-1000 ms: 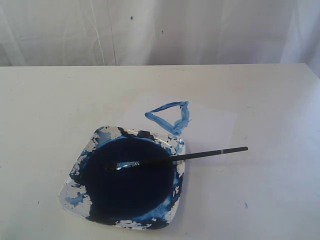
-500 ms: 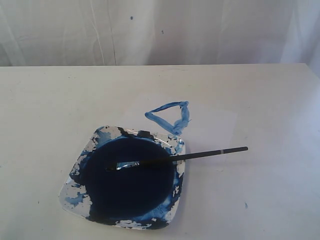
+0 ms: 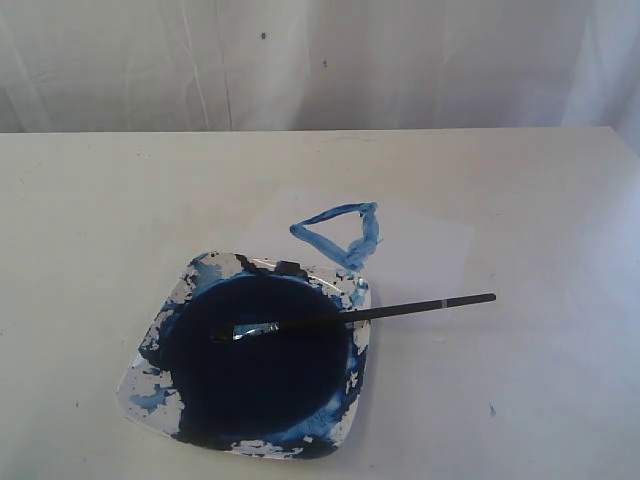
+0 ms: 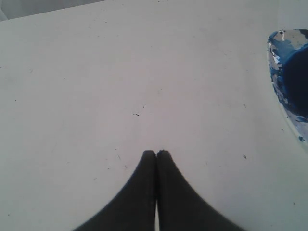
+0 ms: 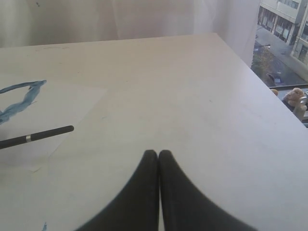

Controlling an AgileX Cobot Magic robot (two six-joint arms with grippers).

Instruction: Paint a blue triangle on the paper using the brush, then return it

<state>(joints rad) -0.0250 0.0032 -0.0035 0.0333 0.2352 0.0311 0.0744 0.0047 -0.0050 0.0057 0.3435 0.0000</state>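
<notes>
The long, thin black-handled paintbrush with a silver ferrule [image 3: 400, 311] lay across the square white dish smeared with blue [image 3: 145, 385]. The dish sat close to the near edge of the white bench [image 3: 90, 200], a little left of its middle in the exterior view. The brush's bristle end rested over the dark blue paint pool [image 3: 260, 380] in the dish. Its handle crossed the dish's right rim and ran out toward the bench's right edge, the silver-banded end lying over the thin white rectangular sheet of paper [image 3: 425, 250]. The paper lay flat behind and to the right of the dish. On it, just beyond the dish's far rim, was the small, streaky blue outline of a triangle [image 3: 366, 238]. Neither hand touched anything. The left hand [image 4: 156, 153] hung over bare bench with its black fingers pressed together, the dish off to one side. The right hand [image 5: 158, 152] was also pressed together and empty, over the bench's right side, with the brush's end well apart from it
</notes>
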